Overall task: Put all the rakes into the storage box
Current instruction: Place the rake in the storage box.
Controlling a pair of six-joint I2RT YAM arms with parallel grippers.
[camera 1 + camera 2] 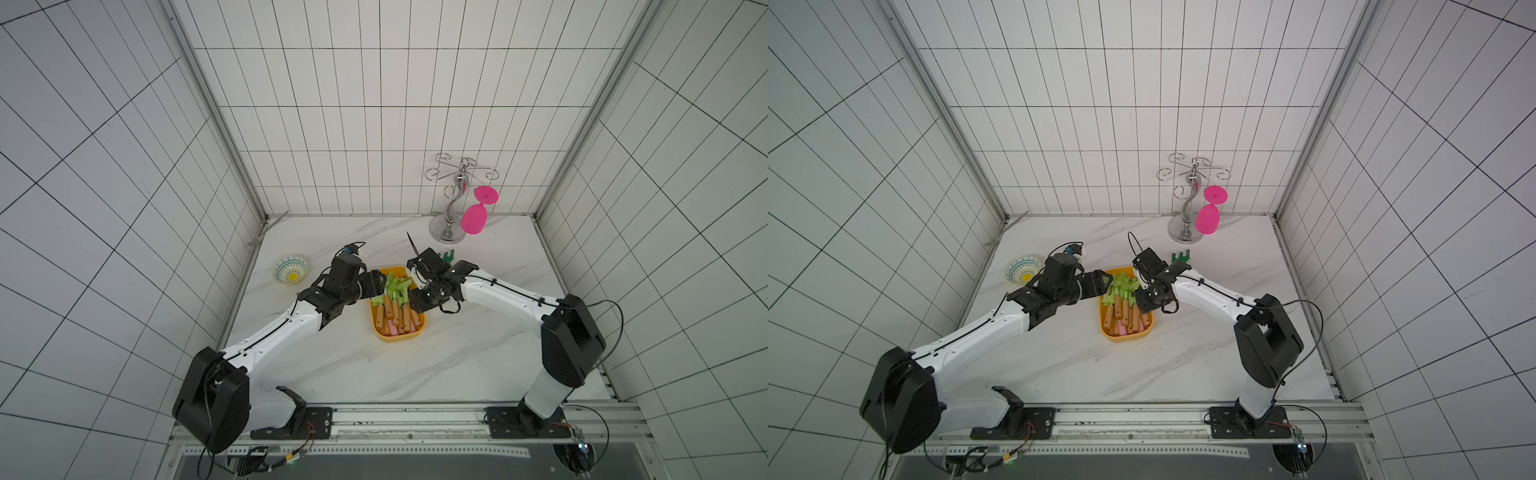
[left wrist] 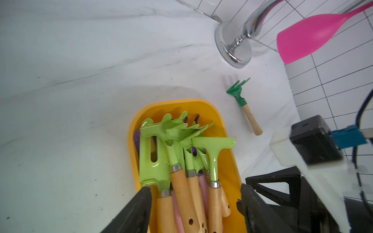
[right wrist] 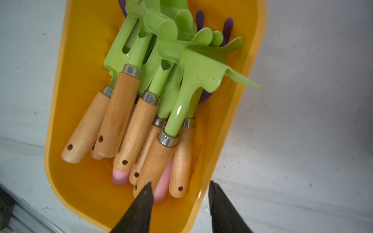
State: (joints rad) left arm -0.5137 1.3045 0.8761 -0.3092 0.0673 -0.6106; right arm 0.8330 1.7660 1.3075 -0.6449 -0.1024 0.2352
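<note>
A yellow-orange storage box sits just below the middle of the frame on the white marbled counter, filled with light green tools whose wooden handles point toward the lower edge. The left jaws reach over its left rim and the right jaws over its right rim, their spread too small to tell. The head of 1 dark green rake shows upper right of the box, a patterned bowl lies left, and a pink glass hangs on a chrome stand.
</note>
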